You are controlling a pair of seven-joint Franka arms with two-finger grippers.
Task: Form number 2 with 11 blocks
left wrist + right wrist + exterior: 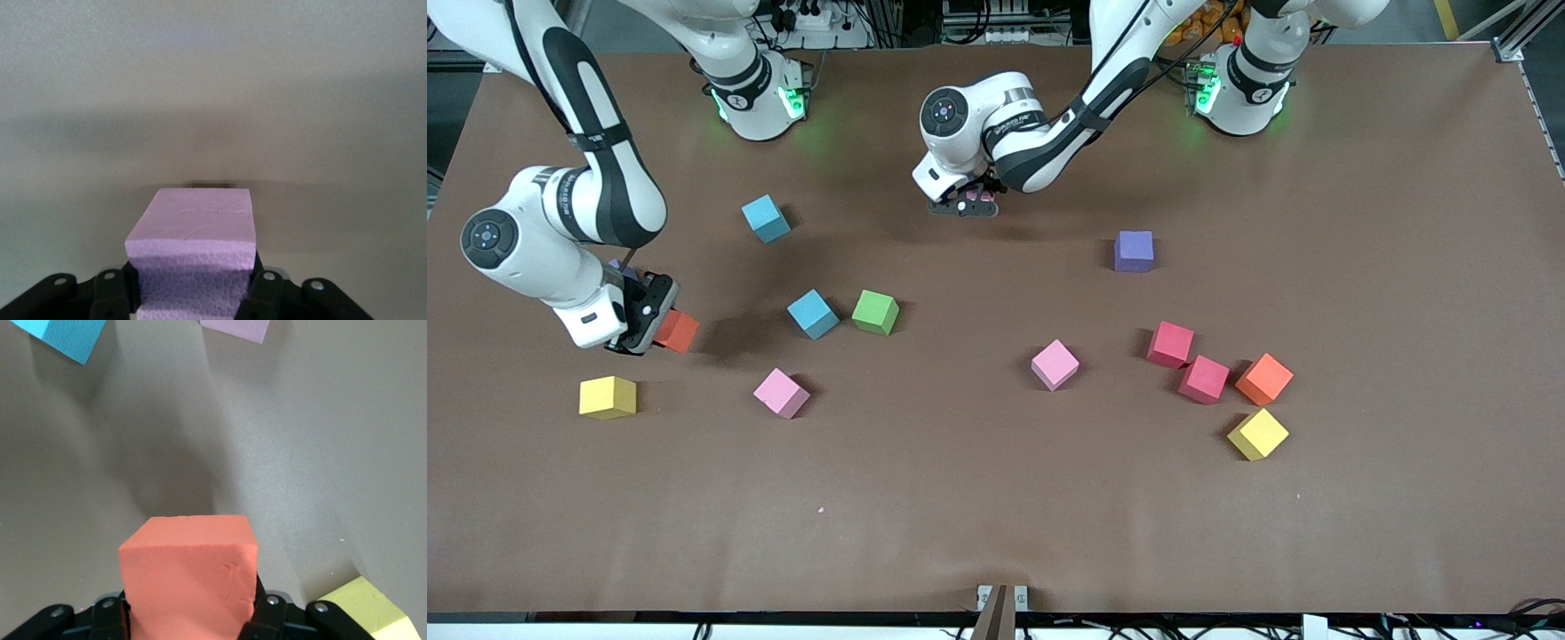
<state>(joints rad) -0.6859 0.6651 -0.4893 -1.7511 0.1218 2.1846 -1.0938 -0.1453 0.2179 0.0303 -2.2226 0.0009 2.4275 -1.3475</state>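
Blocks are lying scattered and unjoined, so the number 2 is not yet begun. The left gripper [964,206] is clamping a pink block [193,250], low over bare table between the bases, perhaps to seat the digit's first cube there. The right gripper [640,318] is pinching an orange block [677,331] over the table near a yellow block [607,396], ready to carry it in.

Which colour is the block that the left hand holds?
Pink: the block in the left hand shows best in the left wrist view.
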